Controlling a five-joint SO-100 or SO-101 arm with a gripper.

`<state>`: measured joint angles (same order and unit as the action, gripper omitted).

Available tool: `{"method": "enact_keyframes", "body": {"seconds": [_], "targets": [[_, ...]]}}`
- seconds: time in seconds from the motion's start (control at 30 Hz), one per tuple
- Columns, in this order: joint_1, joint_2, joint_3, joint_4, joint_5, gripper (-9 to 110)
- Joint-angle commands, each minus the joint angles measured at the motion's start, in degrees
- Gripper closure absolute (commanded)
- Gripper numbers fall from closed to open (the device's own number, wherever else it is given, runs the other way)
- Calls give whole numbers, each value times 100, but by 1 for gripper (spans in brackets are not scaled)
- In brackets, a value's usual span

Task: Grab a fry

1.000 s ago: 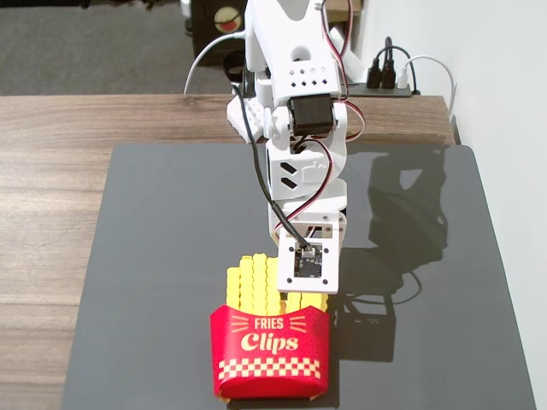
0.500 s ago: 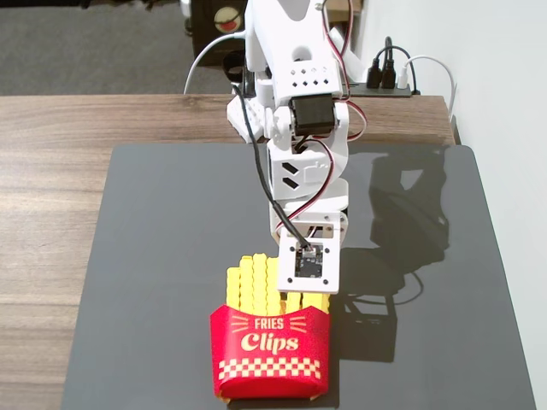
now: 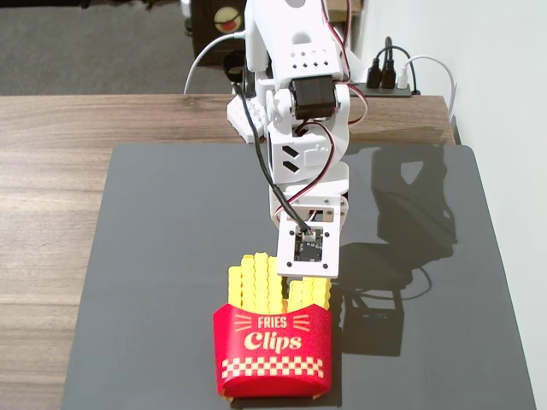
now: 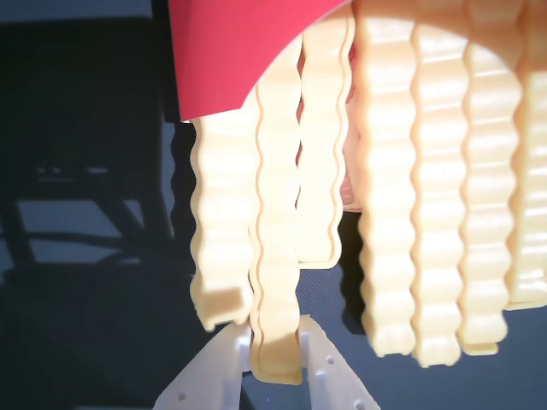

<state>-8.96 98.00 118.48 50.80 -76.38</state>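
While the carton [image 3: 272, 350] stands on the bench, one fry [image 4: 275, 256] sits between the jaws, which hold its tip.

Wooden table [image 3: 51, 196], dark grey mat [image 3: 171, 231] on it, red carton [image 3: 272, 350] on mat

A dark grey matte rectangular mat [image 3: 171, 256] lies on a wood-grain tabletop [image 3: 51, 213]. A plain white wall [image 3: 504, 77] rises along the right side. A black power strip [image 3: 389, 81] with plugged cables sits at the far right. Grey carpet floor [image 3: 85, 51] lies beyond the far edge.
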Motion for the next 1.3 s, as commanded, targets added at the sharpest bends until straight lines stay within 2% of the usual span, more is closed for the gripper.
{"method": "enact_keyframes", "body": {"seconds": [0.0,0.67,1.27], "targets": [[18,413,-149,149,-62,100],[167,1318,1230,53,-387,100],[316,3797,2540,905,-703,100]]}}
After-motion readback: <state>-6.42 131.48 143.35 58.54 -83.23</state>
